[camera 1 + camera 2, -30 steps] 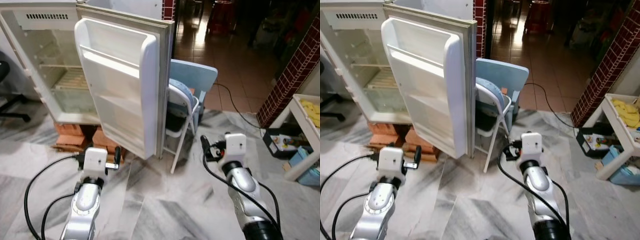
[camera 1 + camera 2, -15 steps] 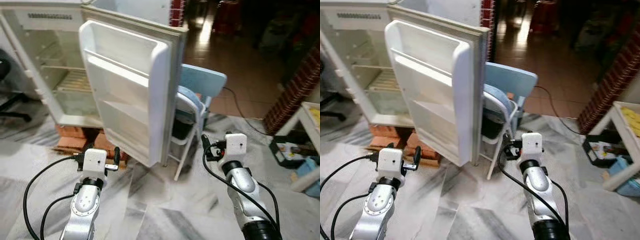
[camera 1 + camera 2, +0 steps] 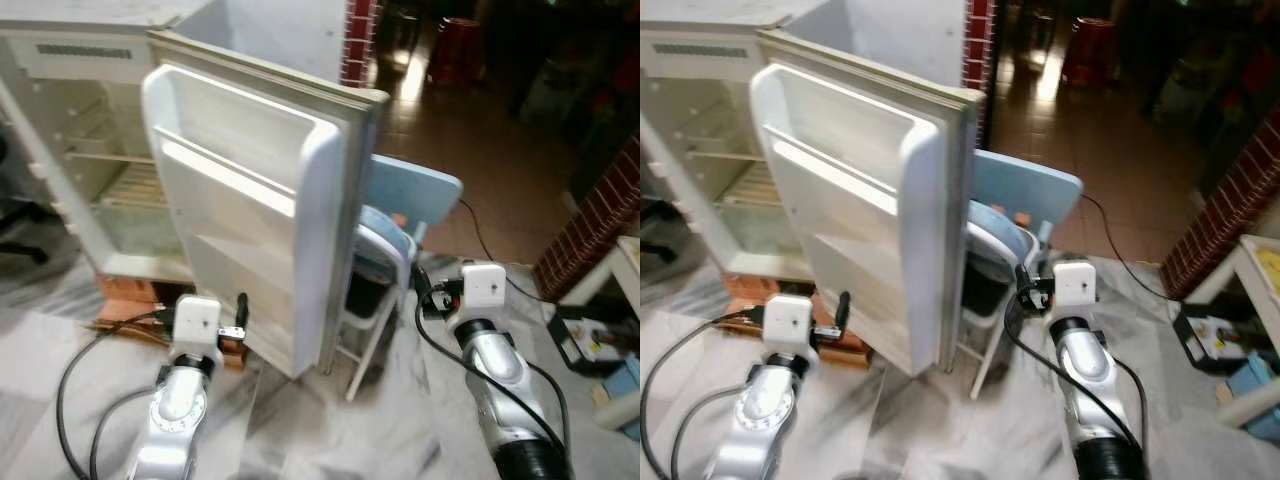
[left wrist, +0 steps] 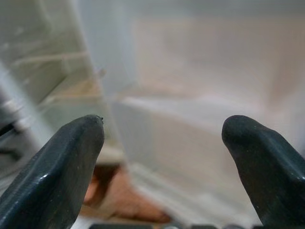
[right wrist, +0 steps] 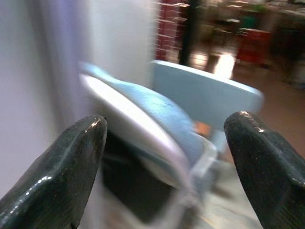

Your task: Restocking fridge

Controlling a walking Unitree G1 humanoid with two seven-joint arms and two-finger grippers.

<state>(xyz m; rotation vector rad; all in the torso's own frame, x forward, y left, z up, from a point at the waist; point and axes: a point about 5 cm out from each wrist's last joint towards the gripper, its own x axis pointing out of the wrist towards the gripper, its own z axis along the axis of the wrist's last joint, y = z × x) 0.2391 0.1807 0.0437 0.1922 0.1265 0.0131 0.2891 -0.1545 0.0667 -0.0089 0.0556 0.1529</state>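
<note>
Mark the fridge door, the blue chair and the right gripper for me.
fridge door (image 3: 255, 215), left eye view, inner face.
blue chair (image 3: 415, 190), left eye view, backrest.
right gripper (image 5: 167, 157), right wrist view, between open fingertips.

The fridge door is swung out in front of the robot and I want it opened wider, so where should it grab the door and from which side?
Probably the door's free vertical edge, the rounded white lip nearest the robot. The hinge is at the far side by the fridge body, so that edge gives the most leverage. The open left gripper sits just below the inner shelves and could close across the lip from the inside face.
</note>
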